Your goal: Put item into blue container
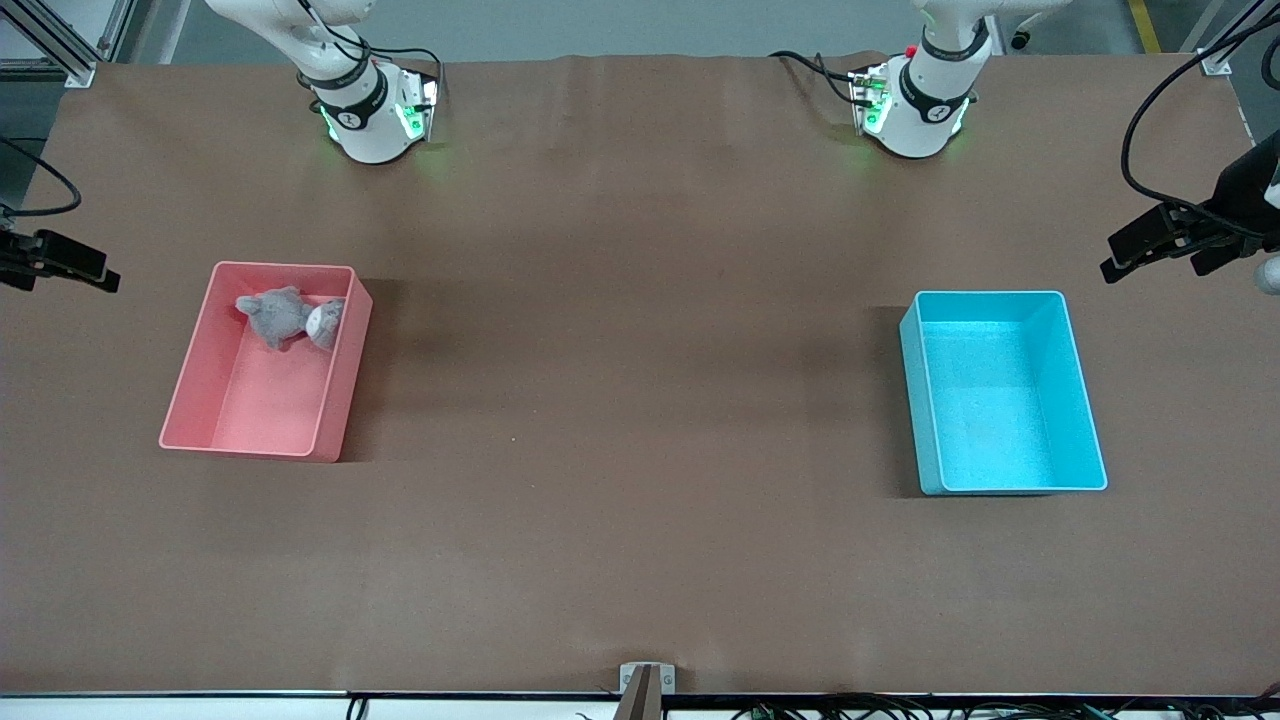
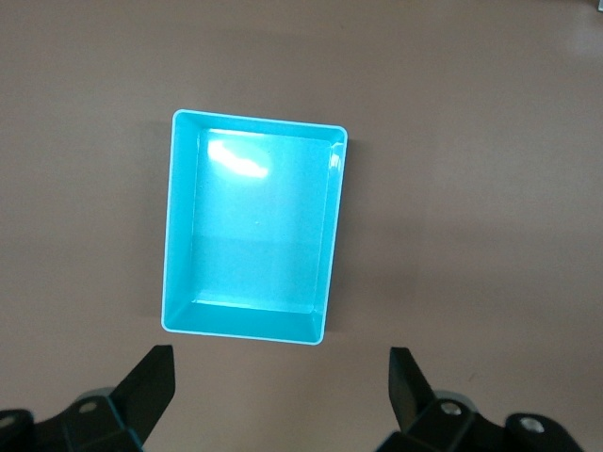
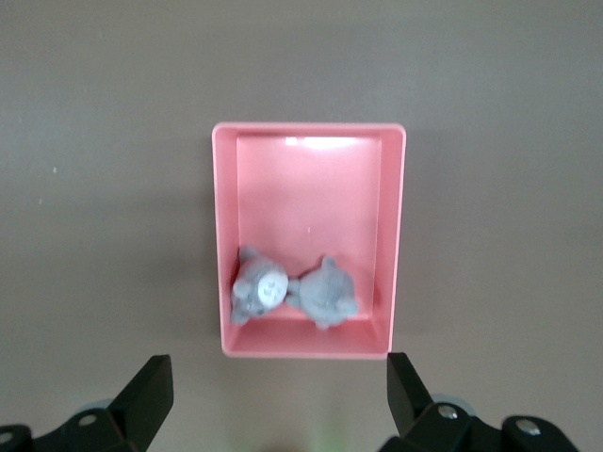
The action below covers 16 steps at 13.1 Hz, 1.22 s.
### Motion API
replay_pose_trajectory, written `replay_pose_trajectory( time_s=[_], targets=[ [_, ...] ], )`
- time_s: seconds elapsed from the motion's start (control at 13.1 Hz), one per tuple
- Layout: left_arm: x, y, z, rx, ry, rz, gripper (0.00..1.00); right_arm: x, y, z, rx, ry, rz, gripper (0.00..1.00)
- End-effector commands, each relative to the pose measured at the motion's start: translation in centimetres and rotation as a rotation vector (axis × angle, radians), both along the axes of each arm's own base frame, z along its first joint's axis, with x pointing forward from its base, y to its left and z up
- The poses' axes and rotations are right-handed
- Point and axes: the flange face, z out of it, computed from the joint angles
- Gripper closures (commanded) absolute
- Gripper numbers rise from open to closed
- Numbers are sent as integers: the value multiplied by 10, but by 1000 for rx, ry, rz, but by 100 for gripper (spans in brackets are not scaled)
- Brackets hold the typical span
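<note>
The blue container [image 1: 1000, 395] stands with nothing in it toward the left arm's end of the table. From high above, my left gripper [image 2: 280, 356] looks down on it [image 2: 250, 226]; the gripper is open, holds nothing, and hangs over bare table just beside one short wall. Two small grey plush shapes [image 1: 290, 320] lie touching in the pink bin [image 1: 225, 410], at the bin's end farther from the front camera. My right gripper [image 3: 279, 362] hangs open high over the table beside that bin [image 3: 391, 235], with the plush [image 3: 292, 294] just inside the nearest wall. Both grippers show in the front view.
The arm bases [image 1: 365, 110] [image 1: 920, 105] stand along the table's edge farthest from the front camera. My black grippers with cables [image 1: 60, 262] [image 1: 1170, 238] jut in at both ends of the table. A wide stretch of brown tabletop [image 1: 640, 380] separates the two bins.
</note>
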Motion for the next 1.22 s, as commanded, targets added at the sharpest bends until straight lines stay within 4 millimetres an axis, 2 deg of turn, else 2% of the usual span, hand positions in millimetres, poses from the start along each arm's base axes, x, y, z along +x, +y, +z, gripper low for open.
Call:
replay_pose_trajectory(
  time_s=[0.0, 0.38, 0.46, 0.68, 0.84, 0.99, 1.14],
  targets=[
    [1, 2, 5, 4, -26, -4, 0, -6, 4, 27, 5, 0, -15, 0],
    [0, -1, 7, 5, -30, -10, 0, -4, 3, 27, 16, -17, -20, 0],
    [0, -1, 6, 7, -28, -10, 0, 0, -1, 16, 17, -23, -28, 0],
    [1, -3, 5, 8, -27, -12, 0, 7, -16, -54, 16, -23, -47, 0],
    [1, -1, 5, 7, -27, -10, 0, 1, -26, -100, 17, -25, -62, 0],
    [1, -2, 5, 10, -27, -13, 0, -8, -30, -134, 18, -31, -45, 0],
    [0, -2, 7, 10, -30, -13, 0, -26, -37, -166, 17, -61, -36, 0]
  ],
)
